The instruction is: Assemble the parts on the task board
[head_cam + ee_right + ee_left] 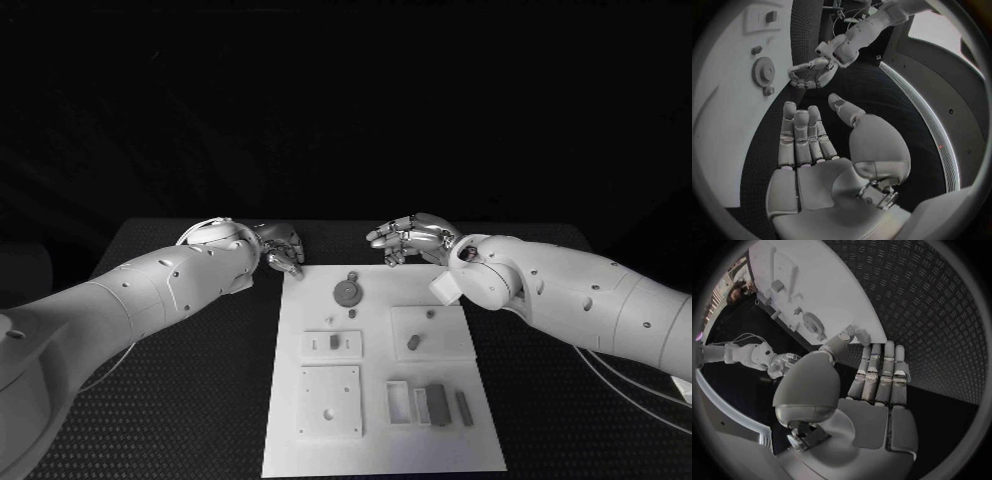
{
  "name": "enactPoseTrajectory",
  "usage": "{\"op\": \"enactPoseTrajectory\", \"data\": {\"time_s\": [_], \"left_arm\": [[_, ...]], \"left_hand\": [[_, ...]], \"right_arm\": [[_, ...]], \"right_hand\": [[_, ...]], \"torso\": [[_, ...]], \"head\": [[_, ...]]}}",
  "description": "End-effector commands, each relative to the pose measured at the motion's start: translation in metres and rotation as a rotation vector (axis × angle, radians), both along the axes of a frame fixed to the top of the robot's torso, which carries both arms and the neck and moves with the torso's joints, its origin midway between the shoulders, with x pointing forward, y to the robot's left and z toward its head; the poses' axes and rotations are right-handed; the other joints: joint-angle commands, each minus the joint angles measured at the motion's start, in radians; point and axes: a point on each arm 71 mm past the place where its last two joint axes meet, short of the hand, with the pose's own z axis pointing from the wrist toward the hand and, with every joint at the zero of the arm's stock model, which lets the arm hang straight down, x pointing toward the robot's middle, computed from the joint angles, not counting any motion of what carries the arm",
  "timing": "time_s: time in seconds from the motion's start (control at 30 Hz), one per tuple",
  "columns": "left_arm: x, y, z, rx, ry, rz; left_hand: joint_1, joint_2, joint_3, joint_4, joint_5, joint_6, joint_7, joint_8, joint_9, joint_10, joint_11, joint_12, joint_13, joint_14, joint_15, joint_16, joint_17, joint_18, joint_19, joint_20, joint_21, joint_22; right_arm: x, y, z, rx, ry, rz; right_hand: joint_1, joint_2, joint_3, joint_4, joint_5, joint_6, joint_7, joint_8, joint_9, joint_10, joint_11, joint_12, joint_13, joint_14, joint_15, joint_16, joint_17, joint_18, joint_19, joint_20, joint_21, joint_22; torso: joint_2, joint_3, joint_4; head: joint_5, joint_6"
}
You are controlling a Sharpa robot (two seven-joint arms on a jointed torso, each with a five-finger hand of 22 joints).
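So both silver hands sit at the far end of the white rectangular task board (382, 400), which lies in the middle of the black textured surface (173, 420). The left hand (277, 248) is just off the board's far left corner, fingers (879, 375) stretched out straight and side by side, thumb tip at the board's edge, nothing held. The right hand (411, 238) is beyond the far right corner over the surface, fingers (801, 137) also laid out flat and relaxed, holding nothing.

On the board, a round grey gear-like part (348, 291) lies near the far end between the two hands. Further toward the robot there are two small dark grey parts (414, 341) sitting in square white plates, and a few grey rectangular blocks (437, 405) lined up near the right edge.
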Motion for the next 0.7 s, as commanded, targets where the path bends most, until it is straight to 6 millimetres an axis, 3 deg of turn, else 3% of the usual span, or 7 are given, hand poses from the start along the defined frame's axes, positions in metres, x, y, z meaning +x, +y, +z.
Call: {"op": "enactPoseTrajectory", "data": {"time_s": [0.03, 0.3, 0.7], "left_arm": [[-0.010, -0.002, -0.028, 0.057, 0.098, -0.026], [-0.011, 0.003, -0.029, 0.068, 0.109, -0.022], [-0.015, -0.002, -0.039, 0.102, 0.085, -0.038]], "left_hand": [[0.011, -0.002, 0.007, 0.000, -0.004, -0.001, 0.009, 0.003, -0.001, 0.000, 0.010, -0.003, -0.001, 0.005, 0.002, -0.003, -0.001, -0.016, 0.003, -0.004, -0.002, -0.269], [0.016, 0.003, 0.023, 0.002, -0.004, 0.018, 0.021, 0.015, 0.001, 0.032, 0.023, 0.010, -0.002, 0.020, 0.000, -0.001, 0.007, -0.016, 0.007, -0.003, -0.004, -0.275], [0.028, 0.008, 0.048, 0.001, -0.003, 0.057, 0.024, 0.035, 0.003, 0.090, 0.021, 0.025, 0.002, 0.059, -0.011, 0.009, 0.023, -0.016, 0.032, -0.012, 0.000, -0.284]], "right_arm": [[-0.001, 0.001, 0.001, 0.001, -0.009, 0.010], [0.000, -0.001, 0.001, 0.000, -0.009, 0.006], [-0.001, 0.000, 0.001, 0.000, -0.010, 0.007]], "right_hand": [[-0.004, 0.005, 0.003, -0.005, 0.000, -0.001, 0.004, 0.005, -0.001, 0.009, 0.001, -0.005, -0.002, 0.001, -0.004, -0.004, -0.001, 0.014, -0.003, 0.005, -0.004, -0.002], [-0.003, 0.005, 0.003, -0.006, 0.000, 0.000, 0.004, 0.005, -0.001, 0.009, 0.001, -0.005, -0.003, 0.001, -0.004, -0.005, -0.002, 0.014, -0.003, 0.005, -0.005, -0.002], [-0.003, 0.005, 0.003, -0.006, 0.000, 0.000, 0.004, 0.006, -0.001, 0.009, 0.001, -0.005, -0.004, 0.002, -0.004, -0.005, -0.002, 0.014, -0.003, 0.005, -0.005, -0.002]], "torso": [[-0.001, 0.0001, 0.0003], [-0.001, -0.0006, 0.0011], [-0.001, -0.0007, 0.0003]], "head": [[-0.001, -0.002], [-0.004, -0.006], [-0.001, -0.005]]}}
